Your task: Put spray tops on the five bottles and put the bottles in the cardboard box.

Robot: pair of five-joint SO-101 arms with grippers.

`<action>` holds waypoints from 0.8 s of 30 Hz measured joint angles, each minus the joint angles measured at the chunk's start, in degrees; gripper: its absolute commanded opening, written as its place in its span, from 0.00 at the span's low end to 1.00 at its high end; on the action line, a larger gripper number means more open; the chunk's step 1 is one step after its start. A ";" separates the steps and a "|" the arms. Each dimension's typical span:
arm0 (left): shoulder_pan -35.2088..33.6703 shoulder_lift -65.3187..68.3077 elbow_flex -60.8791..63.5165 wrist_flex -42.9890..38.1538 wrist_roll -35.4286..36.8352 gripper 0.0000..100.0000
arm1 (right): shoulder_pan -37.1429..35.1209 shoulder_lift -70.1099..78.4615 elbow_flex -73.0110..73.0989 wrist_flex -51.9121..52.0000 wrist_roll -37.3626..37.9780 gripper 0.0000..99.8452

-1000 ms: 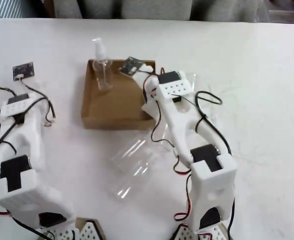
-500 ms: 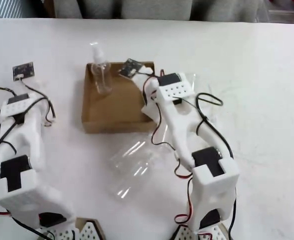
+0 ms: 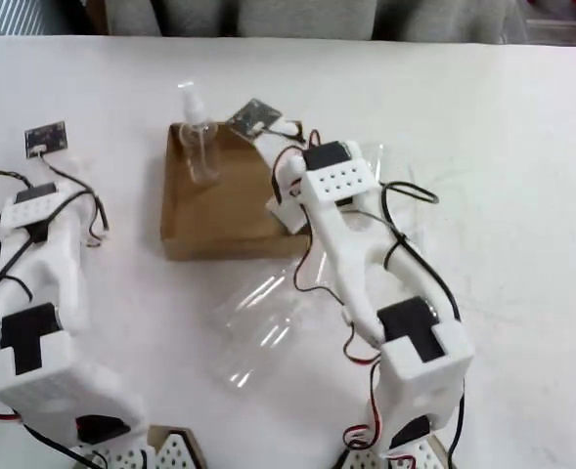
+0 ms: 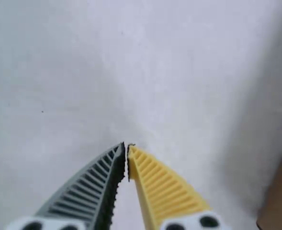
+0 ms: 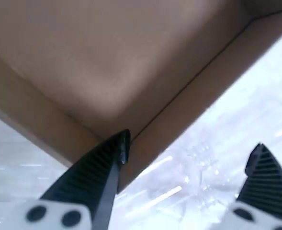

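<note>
Right wrist view: my right gripper (image 5: pixel 192 143) gapes astride the cardboard box (image 5: pixel 83 57) wall. High view adds a bottle (image 3: pixel 199 147) inside. Left gripper (image 4: pixel 127 146) is clenched, empty.

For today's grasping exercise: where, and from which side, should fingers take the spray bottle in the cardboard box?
The clear plastic spray bottle: probably the round body below its top, from the open middle of the brown cardboard box, since it leans on the far wall near a corner, walls close beside.

A white table (image 3: pixel 522 147) is seen. A cardboard box (image 3: pixel 219 210) is set on it at upper centre, and clear bottles (image 3: pixel 263 322) are laid just below, mid-frame.
</note>
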 measured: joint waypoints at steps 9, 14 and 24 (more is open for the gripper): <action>0.00 0.00 0.00 0.00 0.00 0.02 | 0.53 -9.49 4.92 1.14 -12.13 0.24; 0.00 0.00 0.00 0.00 0.00 0.02 | 1.49 -16.79 9.49 1.14 -14.59 0.01; 0.00 0.00 0.00 0.00 0.00 0.02 | 8.97 -33.49 22.51 1.14 -14.59 0.02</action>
